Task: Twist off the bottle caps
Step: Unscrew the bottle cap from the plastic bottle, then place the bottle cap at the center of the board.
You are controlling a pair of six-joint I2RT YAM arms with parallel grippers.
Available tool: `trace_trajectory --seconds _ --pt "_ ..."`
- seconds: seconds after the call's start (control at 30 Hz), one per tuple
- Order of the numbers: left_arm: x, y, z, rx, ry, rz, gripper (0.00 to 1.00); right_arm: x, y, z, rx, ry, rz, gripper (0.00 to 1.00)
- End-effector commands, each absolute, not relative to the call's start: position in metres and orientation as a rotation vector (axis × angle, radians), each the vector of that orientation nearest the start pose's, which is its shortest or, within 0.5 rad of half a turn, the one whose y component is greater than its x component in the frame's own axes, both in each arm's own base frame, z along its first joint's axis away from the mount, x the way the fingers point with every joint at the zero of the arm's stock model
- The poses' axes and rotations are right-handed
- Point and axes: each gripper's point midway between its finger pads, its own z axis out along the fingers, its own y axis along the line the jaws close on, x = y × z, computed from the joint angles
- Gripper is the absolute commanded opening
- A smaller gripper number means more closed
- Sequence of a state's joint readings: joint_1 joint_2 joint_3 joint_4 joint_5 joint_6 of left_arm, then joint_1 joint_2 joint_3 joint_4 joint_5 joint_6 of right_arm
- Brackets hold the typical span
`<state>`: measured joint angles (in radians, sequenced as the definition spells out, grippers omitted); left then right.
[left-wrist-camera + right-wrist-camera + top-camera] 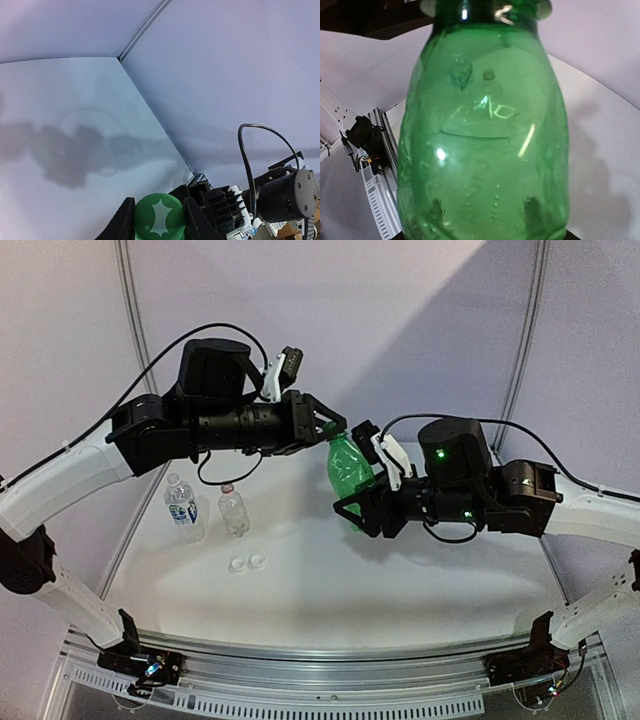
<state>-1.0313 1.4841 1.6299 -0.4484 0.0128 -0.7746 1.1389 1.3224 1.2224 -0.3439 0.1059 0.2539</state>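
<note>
At the left of the top view, the labelled bottle (183,506) and the shorter unlabelled bottle (233,510) stand side by side on the table (400,580). The two white caps (248,563) lie just in front of them, so those two look done.

The last bottle is in hand. Near the centre, the left gripper (322,430) is pinched on the green cap (159,219), one finger on each side of it in the left wrist view. The green bottle (348,468) hangs in the air below the cap, tilted. To the right, the right gripper (360,498) clamps the bottle's lower body.

The next move likely calls for the left wrist to turn the cap while the right arm keeps the bottle from spinning, then a pull along the neck. Nothing stands between the arms. The standing bottles are close together, down to the left.
</note>
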Motion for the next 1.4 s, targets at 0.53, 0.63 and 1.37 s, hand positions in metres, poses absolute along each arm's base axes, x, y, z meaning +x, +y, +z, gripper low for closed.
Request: trace_trajectory --seconds 0.53,0.63,1.37 --pt "0.257 -0.360 0.409 -0.010 2.072 -1.164 0.36 0.199 0.355 0.252 -0.860 2.049 0.572 0.00" --pt "0.257 -0.356 0.407 0.001 2.069 -1.150 0.36 0.198 0.354 0.254 -0.856 2.041 0.581 0.00" --pt "0.221 -0.289 0.303 0.050 2.332 -0.848 0.35 0.194 0.341 0.277 -0.810 1.926 0.641 0.00"
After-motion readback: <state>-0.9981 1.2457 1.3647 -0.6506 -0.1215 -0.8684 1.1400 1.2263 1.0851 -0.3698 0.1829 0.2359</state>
